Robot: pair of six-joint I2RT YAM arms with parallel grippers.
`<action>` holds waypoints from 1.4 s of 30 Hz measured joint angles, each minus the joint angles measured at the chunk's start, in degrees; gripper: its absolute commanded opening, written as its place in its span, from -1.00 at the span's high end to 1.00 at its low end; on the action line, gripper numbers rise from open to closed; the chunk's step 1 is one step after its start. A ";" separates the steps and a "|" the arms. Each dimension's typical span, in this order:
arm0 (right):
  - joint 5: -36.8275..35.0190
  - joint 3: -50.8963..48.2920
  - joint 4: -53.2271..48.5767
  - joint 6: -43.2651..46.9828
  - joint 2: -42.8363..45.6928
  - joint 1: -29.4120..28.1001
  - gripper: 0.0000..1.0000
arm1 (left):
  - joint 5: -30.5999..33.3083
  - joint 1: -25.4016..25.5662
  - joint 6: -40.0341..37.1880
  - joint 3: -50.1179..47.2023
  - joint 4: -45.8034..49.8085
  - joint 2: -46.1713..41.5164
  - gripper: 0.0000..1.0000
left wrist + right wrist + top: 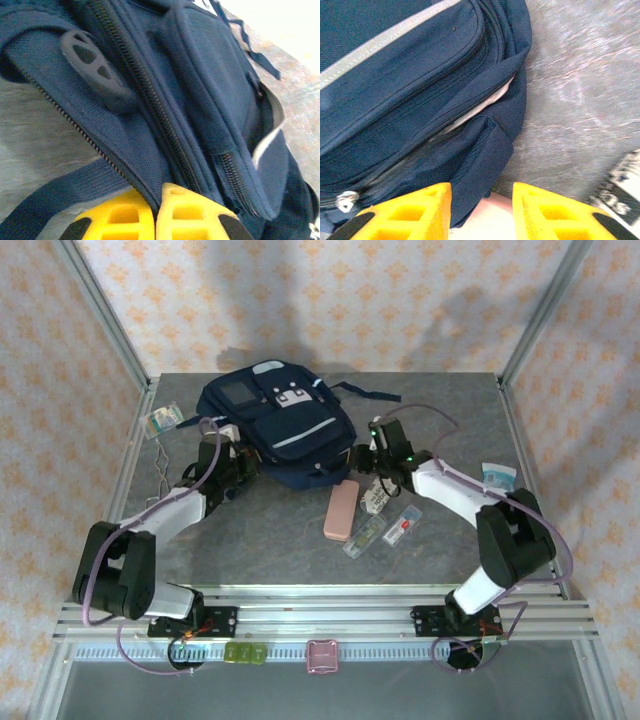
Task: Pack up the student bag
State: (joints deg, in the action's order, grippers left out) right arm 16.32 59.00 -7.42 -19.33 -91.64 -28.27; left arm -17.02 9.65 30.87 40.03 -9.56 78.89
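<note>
The student bag (275,425) is a big dark blue bag with pale patches and a grey stripe. It lies flat in the middle of the counter (440,410), toward the far side.

The left gripper (238,464) is at the bag's near left edge. Seen from the left wrist, the left gripper (156,205) has its yellow fingers (117,217) almost together, with just a thin slit between them. The bag's zip edge runs right down to that slit. I cannot tell if the cloth is pinched.

The right gripper (363,456) is at the bag's near right corner. Seen from the right wrist, the right gripper (482,197) has its fingers partly apart. The bag's corner sits just beside one finger, and nothing is squeezed.

Near the bag on the right lie a pink case (341,512), a white tag (376,496) and two clear packs (365,536). A small packet (162,420) lies far left and another small packet (497,477) lies on the right.
</note>
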 measured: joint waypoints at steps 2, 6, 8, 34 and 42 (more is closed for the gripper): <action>1.66 0.00 0.72 -0.15 -1.42 -0.66 0.27 | 2.45 -0.85 0.17 -0.42 0.63 -1.73 -0.07; 4.66 0.42 2.34 -0.11 -3.80 -3.39 0.27 | 4.09 -0.79 3.02 -1.66 0.46 -4.94 -0.19; 5.84 1.11 3.02 -0.11 -5.62 -4.68 0.29 | 4.50 0.94 5.01 -3.41 0.46 -6.43 -0.22; 13.05 3.61 9.70 -2.56 -14.51 -11.93 0.41 | 19.52 16.98 37.46 -20.81 -26.69 0.33 -0.68; 12.72 3.54 9.60 -2.49 -14.14 -11.93 0.41 | 21.97 14.78 42.84 -25.33 -31.58 1.16 -0.71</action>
State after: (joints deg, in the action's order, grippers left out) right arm 29.04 62.54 2.17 -21.82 -105.78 -40.21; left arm 4.95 24.43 73.71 14.70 -41.15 80.05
